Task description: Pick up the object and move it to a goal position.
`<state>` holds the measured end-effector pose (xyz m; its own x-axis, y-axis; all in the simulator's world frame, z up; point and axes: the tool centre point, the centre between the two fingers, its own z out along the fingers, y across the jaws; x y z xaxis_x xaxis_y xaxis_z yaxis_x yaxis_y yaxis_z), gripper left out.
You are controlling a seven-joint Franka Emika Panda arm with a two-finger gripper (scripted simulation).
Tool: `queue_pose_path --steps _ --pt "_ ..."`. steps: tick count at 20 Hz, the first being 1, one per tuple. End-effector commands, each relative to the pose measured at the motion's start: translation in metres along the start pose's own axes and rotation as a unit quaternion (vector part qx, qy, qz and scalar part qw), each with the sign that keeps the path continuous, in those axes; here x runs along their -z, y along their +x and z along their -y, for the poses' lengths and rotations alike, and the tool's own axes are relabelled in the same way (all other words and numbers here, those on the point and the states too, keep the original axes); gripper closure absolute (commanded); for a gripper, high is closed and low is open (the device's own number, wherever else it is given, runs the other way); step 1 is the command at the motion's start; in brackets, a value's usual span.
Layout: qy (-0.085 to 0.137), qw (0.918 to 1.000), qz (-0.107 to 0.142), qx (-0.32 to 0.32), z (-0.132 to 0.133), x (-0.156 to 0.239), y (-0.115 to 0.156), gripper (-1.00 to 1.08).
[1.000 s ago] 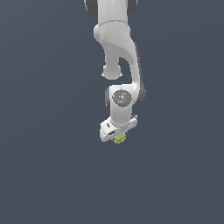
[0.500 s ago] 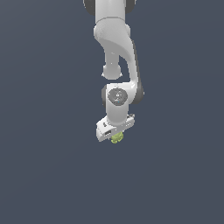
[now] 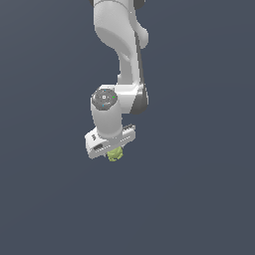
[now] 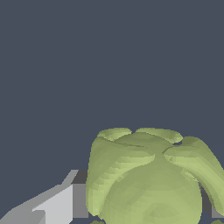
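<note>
One arm only, hanging down from 12 o'clock in the exterior view against a plain dark grey-blue backdrop. The gripper (image 3: 114,154) points downward, and the object (image 3: 115,155), a small knobbly yellow-green ball, protrudes just beneath the white hand, mostly covered by it. Compared with half a second ago, hand and ball sit further toward 9 o'clock and slightly higher in the exterior view, and the forearm leans more steeply; the ball keeps the same place under the hand, so it travelled with it. In the wrist view the object (image 4: 151,177) fills the area from centre to 5 o'clock, lobed and ridged, with a grey-white finger (image 4: 61,203) touching its flank at 7 o'clock. The fingers are closed in on the ball, holding it clear of any surface.
</note>
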<state>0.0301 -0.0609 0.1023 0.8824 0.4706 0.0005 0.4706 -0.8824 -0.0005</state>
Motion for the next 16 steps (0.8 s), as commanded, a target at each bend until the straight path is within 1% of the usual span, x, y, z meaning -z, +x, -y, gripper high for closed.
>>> queue_pose_path --steps 1,5,9,12,16 --pt "0.0 1.0 0.0 0.0 -0.025 0.017 -0.008 1.08" --pt "0.0 1.0 0.0 0.0 -0.063 0.042 -0.02 1.08" --pt "0.0 1.0 0.0 0.0 -0.093 0.062 -0.028 1.08" --pt "0.0 1.0 0.0 0.0 -0.108 0.072 -0.032 1.08" --pt "0.0 1.0 0.0 0.0 -0.121 0.079 -0.035 1.08"
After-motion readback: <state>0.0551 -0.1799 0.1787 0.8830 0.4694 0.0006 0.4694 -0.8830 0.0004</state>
